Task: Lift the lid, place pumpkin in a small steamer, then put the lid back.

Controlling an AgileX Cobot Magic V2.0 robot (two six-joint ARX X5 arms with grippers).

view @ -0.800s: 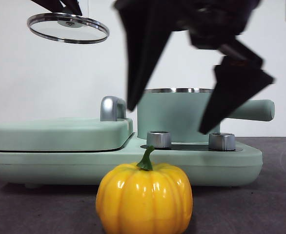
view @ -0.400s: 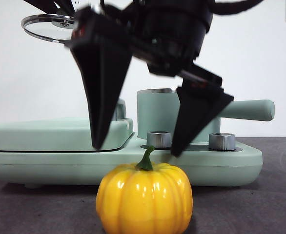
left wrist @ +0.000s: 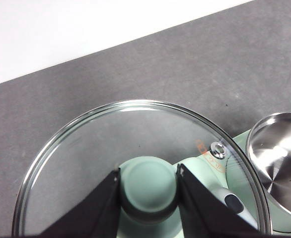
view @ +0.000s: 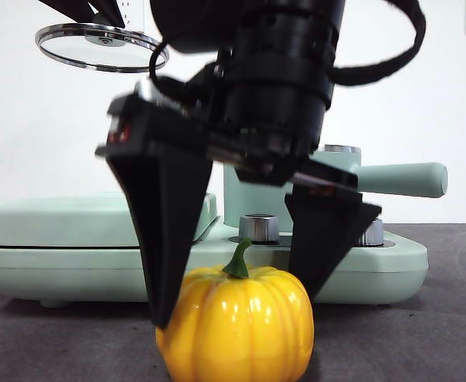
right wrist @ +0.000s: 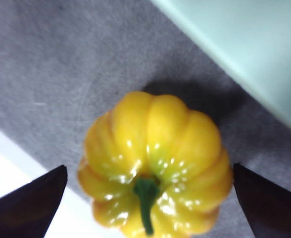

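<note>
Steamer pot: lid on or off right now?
Off. The left gripper holds the lid by its knob, high in the air; the pot shows a bare steel inside in the left wrist view.

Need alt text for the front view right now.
The right gripper straddles the pumpkin on the table, jaws open. Behind stands the small steamer, uncovered; the left gripper holds the lid high.
</note>
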